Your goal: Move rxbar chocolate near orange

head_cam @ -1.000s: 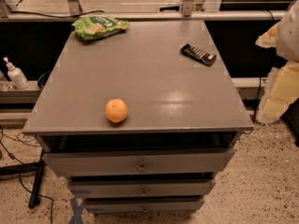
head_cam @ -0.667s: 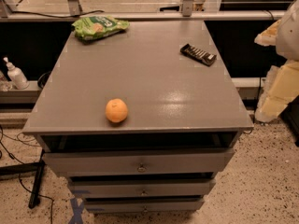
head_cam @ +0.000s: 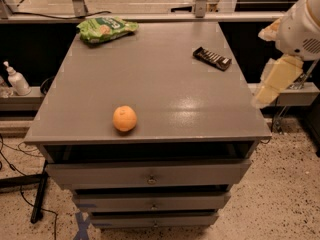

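Dim room; overhead glare on the tabletop [head_cam: 165,74] — gripper [head_cam: 276,81] brightly lit at right edge.

This is looking like a robot lab: a grey drawer cabinet [head_cam: 150,174] is standing on a speckled floor [head_cam: 280,204], cables [head_cam: 12,165] are lying beside it, and the gripper [head_cam: 275,84] is hanging just to its right

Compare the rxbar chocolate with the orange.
The rxbar chocolate is flat, long and black; the orange is round and orange-coloured. The rxbar chocolate lies toward the back right of the table; the orange sits near the front edge. Both rest untouched; the gripper hangs beyond the table's right side.
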Available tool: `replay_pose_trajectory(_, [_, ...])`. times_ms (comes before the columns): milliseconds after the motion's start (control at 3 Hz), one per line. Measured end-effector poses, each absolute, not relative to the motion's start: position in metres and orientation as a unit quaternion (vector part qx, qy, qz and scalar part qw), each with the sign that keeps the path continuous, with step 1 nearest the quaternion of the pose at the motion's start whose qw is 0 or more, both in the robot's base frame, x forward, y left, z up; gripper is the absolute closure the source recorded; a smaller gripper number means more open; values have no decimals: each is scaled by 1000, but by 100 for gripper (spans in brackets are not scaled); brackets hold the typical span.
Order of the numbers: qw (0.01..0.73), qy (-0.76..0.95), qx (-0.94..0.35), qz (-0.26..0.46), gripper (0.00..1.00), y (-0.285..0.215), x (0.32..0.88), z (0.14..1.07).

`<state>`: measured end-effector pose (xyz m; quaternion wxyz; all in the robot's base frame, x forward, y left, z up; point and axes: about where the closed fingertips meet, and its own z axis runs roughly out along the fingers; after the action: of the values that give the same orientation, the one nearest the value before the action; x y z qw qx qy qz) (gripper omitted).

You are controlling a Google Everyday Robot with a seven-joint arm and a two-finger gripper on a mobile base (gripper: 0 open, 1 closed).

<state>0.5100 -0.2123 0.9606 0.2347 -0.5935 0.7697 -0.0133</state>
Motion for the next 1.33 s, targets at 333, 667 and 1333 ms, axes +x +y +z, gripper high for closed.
replay_pose_trajectory(333, [276, 777, -566, 2, 0, -218, 560, 944])
replay_pose_trajectory(667, [314, 793, -521, 11, 0, -231, 613, 922])
replay_pose_trajectory(1333, [376, 811, -446, 42, 0, -231, 697, 871])
